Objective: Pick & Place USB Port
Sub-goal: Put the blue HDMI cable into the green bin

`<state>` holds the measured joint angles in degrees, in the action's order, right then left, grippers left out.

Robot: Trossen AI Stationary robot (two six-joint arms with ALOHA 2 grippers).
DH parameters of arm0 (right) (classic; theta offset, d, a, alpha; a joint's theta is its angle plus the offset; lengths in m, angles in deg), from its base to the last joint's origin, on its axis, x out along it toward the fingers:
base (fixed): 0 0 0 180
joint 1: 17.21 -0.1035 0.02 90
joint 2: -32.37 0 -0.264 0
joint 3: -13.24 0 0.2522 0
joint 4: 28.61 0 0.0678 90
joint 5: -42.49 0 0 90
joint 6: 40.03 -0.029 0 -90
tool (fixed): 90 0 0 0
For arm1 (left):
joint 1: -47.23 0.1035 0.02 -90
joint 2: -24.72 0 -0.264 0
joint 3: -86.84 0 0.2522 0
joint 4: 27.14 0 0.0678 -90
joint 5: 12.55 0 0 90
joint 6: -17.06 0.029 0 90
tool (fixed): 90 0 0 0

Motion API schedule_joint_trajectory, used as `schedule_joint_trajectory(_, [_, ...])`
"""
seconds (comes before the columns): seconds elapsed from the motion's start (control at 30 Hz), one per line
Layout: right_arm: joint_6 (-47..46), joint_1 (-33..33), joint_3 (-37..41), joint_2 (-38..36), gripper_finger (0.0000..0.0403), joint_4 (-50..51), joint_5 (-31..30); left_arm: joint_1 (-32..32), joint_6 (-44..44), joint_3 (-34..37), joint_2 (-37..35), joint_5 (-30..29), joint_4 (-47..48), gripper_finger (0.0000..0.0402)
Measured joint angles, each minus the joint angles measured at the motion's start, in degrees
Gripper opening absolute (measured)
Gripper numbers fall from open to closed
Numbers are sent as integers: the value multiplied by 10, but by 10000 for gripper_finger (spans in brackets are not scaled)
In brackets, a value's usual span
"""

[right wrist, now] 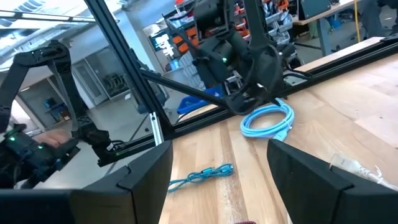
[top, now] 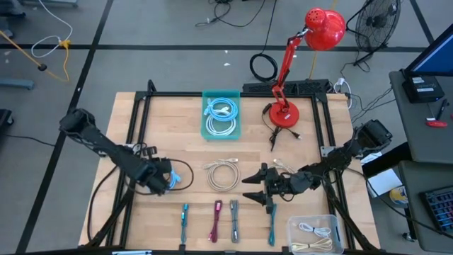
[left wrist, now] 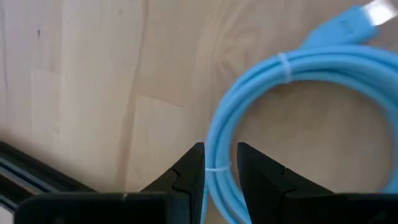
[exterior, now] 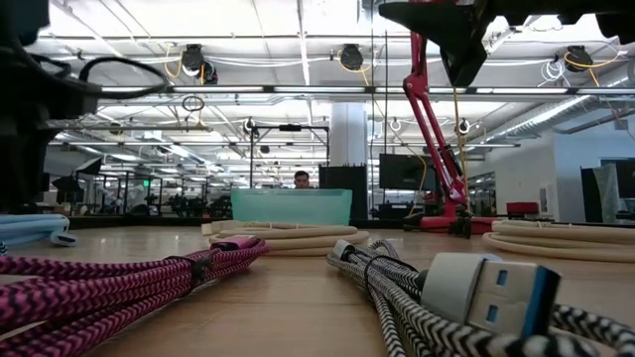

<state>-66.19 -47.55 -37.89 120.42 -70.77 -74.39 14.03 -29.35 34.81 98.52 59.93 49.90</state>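
A light-blue USB cable (left wrist: 298, 62), tied into a coil with its plug (left wrist: 367, 15) sticking out, sits at the table's left-middle (top: 182, 177). My left gripper (left wrist: 221, 149) points steeply down over the coil's edge and is shut on it; the right wrist view also shows this coil (right wrist: 267, 121) low at the tabletop. My right gripper (top: 253, 189) hovers level right of centre, open and pointing toward the left arm, with nothing between its fingers (right wrist: 149, 174). My left gripper pinches the coil's bundled strands (left wrist: 217, 171) between its two fingers, beside a thin white tie, on the side of the loop away from the plug. The fingers come from above, slanting down, across the strands. Whether the coil's far side rests on the wood, I cannot tell.
A white coil (top: 223, 174) lies mid-table. Near the front edge lie teal (top: 185, 216), pink (top: 216, 221), grey (top: 233, 221) and teal (top: 271, 221) cables. A teal bin (top: 221, 134) with cables stands at the back, a clear bin (top: 315, 221) front right, a red lamp (top: 283, 113) back right.
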Motion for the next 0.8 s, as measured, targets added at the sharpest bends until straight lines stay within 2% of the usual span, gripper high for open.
schedule_joint_trajectory(0.17, [-1,0,0,0,256,0,1,27,9,28,0,-6,-19,97])
schedule_joint_trajectory(0.37, [-1,0,0,0,256,0,1,53,40,53,0,21,-107,97])
schedule_joint_trajectory(0.6, [-2,0,0,0,256,0,0,58,43,58,0,34,-118,98])
schedule_joint_trajectory(0.7, [-2,0,0,0,256,0,0,58,39,60,3,56,-125,111])
schedule_joint_trajectory(0.8, [-2,0,0,0,256,0,0,59,32,60,2,68,-138,143])
